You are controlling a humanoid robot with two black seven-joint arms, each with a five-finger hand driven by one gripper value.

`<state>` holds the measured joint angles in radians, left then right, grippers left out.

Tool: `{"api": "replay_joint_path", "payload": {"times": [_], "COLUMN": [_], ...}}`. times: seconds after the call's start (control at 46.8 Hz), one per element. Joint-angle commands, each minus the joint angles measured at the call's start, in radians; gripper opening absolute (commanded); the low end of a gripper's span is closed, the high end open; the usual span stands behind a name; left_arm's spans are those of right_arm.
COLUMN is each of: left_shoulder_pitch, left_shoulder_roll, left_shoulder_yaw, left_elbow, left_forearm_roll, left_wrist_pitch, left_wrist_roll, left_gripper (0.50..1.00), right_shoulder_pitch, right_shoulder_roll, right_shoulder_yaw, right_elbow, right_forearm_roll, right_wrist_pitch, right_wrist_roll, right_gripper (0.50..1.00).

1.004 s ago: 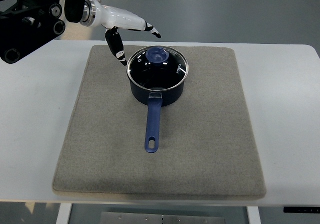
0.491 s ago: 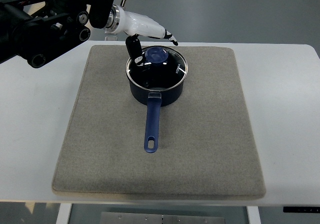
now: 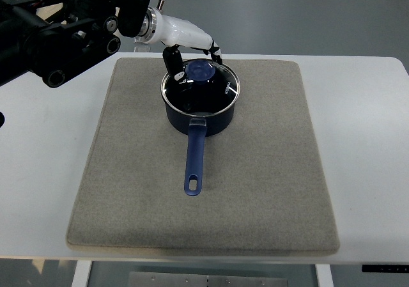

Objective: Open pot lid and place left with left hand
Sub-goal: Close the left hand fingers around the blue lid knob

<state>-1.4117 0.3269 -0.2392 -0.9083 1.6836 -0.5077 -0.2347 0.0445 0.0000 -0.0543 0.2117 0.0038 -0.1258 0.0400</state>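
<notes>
The fingers [image 3: 174, 62] of the left hand [image 3: 188, 44] are spread in a loose claw around the far-left side of the lid knob [image 3: 202, 71], one dark-tipped finger hanging down beside the knob on its left and others reaching over behind it; whether any of them already touches the knob cannot be told from this steep view, and nothing is lifted yet, so the hand reads as open and closing in rather than gripping. The knob is the sensible place to take hold: it is a small, rounded blue button standing proud at the middle of the lid [image 3: 211, 85], and a pinch from opposite sides should carry the whole lid. The lid looks like glass with a bright metal rim, so it is likely stiff, fairly weighty for its size, smooth enough to slip and breakable if dropped or knocked against the pot; a level lift straight up seems wise before carrying it leftward. The glass is see-through, showing the dark inside, with a small white mark near its right edge. It sits flat and closed on the saucepan [image 3: 179, 119], a dark blue pot with a long blue handle [image 3: 195, 159] pointing toward the robot. The pot stands at the far middle of a grey felt mat [image 3: 268, 172] on the white table [image 3: 370, 140], with bare mat to its left
</notes>
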Motion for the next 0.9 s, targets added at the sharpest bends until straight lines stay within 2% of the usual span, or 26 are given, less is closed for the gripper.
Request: {"api": "replay_joint_path", "payload": {"times": [0.0, 0.641, 0.812, 0.876], "left_shoulder_pitch": [0.002, 0.011, 0.013, 0.011], "left_shoulder_roll": [-0.002, -0.005, -0.008, -0.008], "left_shoulder_yaw": [0.0, -0.002, -0.002, 0.0], "left_elbow": [0.003, 0.016, 0.019, 0.019], "left_forearm_roll": [0.001, 0.039, 0.039, 0.039], "left_wrist_pitch": [0.0, 0.0, -0.002, -0.002], "left_wrist_roll": [0.0, 0.0, 0.0, 0.0], "left_gripper": [0.866, 0.876, 0.866, 0.84], "right_shoulder_pitch": [0.0, 0.0, 0.0, 0.0], "right_shoulder_roll": [0.0, 0.0, 0.0, 0.0], "right_shoulder_yaw": [0.001, 0.001, 0.001, 0.001], "right_elbow": [0.0, 0.0, 0.0, 0.0], "right_forearm_roll": [0.001, 0.001, -0.001, -0.001], "right_wrist_pitch": [0.0, 0.0, 0.0, 0.0], "right_wrist_roll": [0.0, 0.0, 0.0, 0.0], "right_gripper": [0.915, 0.915, 0.915, 0.915]}}
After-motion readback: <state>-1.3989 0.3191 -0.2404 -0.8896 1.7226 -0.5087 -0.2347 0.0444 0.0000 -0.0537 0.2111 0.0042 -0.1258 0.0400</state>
